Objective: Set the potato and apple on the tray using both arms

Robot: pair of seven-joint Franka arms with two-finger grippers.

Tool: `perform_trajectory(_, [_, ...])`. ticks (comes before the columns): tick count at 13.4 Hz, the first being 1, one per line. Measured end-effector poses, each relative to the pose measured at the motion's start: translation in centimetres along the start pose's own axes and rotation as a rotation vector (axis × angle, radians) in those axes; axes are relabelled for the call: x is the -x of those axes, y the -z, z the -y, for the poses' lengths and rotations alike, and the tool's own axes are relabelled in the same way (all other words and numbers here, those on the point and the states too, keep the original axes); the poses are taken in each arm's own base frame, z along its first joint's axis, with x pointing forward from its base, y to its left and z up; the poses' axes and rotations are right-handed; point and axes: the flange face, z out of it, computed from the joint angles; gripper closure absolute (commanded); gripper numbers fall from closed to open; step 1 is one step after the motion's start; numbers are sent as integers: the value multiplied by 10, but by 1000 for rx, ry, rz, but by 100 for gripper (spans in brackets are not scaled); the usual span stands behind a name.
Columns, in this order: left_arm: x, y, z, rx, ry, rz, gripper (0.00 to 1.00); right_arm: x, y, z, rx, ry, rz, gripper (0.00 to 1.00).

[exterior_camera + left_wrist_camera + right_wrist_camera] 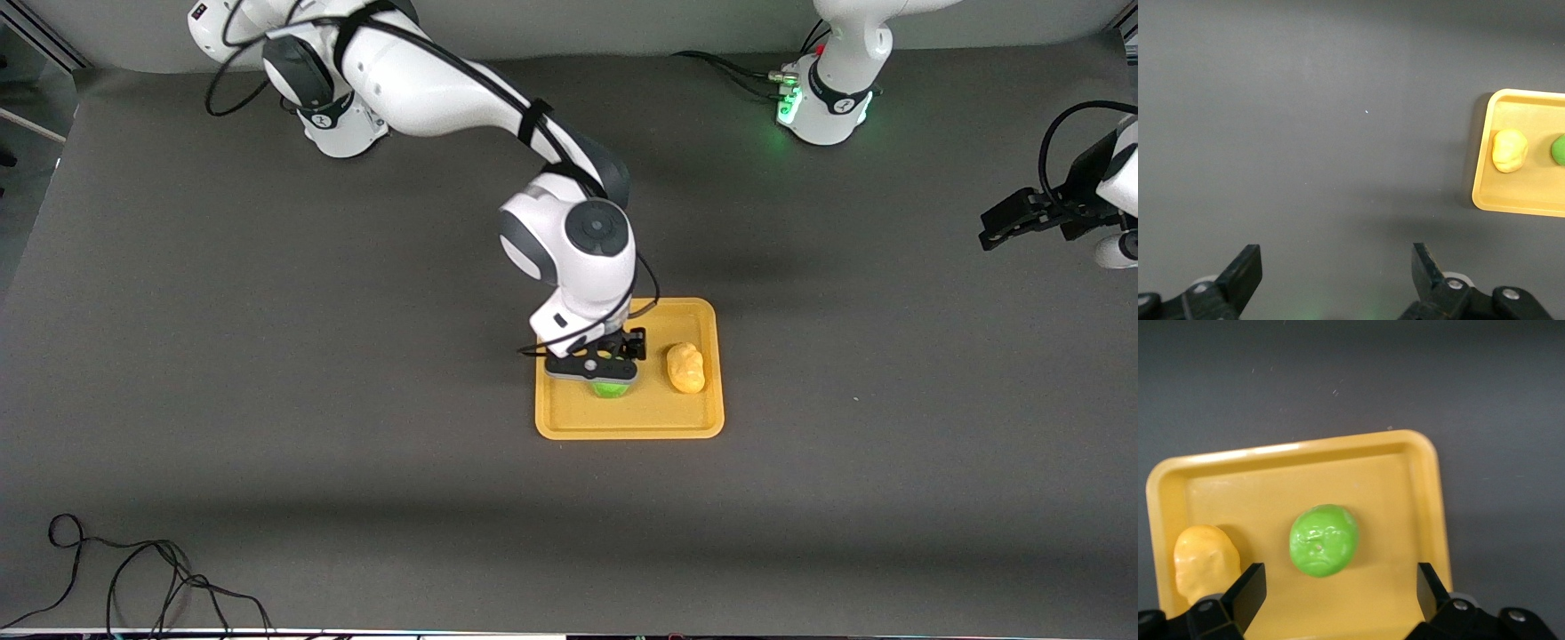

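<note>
Dark grey cloth covers the tabletop [267, 356], and the tray [693, 427] lies near its middle. On the tray rest both the potato [686, 367] and the apple [610, 388], side by side and apart, the potato toward the left arm's end. The right claw [597, 363] is moving well above the apple with its fingers spread wide, holding nothing. The left claw [1003, 222] waits over the bare cloth at the left arm's end of the tabletop, also wide open and empty. I judge that both fruits are light and rigid; the round apple may roll easily, so it is best taken across its widest middle, and the potato across its narrow width.
</note>
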Motion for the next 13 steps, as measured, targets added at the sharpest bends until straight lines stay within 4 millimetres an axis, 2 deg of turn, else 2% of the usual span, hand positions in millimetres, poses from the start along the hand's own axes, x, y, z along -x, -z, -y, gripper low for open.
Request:
perform_trajectory(1, [0, 0, 0, 0, 0, 0, 0, -13, 32, -18, 11, -8, 9, 0])
perform_trajectory(3, [0, 0, 0, 0, 0, 0, 0, -43, 87, -66, 37, 31, 31, 0])
perform_trajectory(5, [0, 0, 0, 0, 0, 1, 0, -70, 127, -125, 73, 61, 64, 0])
perform_trajectory(6, [0, 0, 0, 0, 1, 1, 0, -84, 140, -160, 80, 78, 77, 0])
perform_trajectory(8, [0, 0, 0, 0, 1, 1, 0, -109, 160, -247, 73, 98, 113, 0])
perform_trajectory(9, [0, 0, 0, 0, 1, 1, 0, -115, 169, -290, 55, 100, 130, 0])
perform_trajectory(11, [0, 0, 0, 0, 0, 1, 0, -113, 185, -366, 32, 104, 153, 0])
perform_trajectory(13, [0, -1, 0, 0, 0, 1, 0, -108, 197, -431, 19, 118, 164, 0])
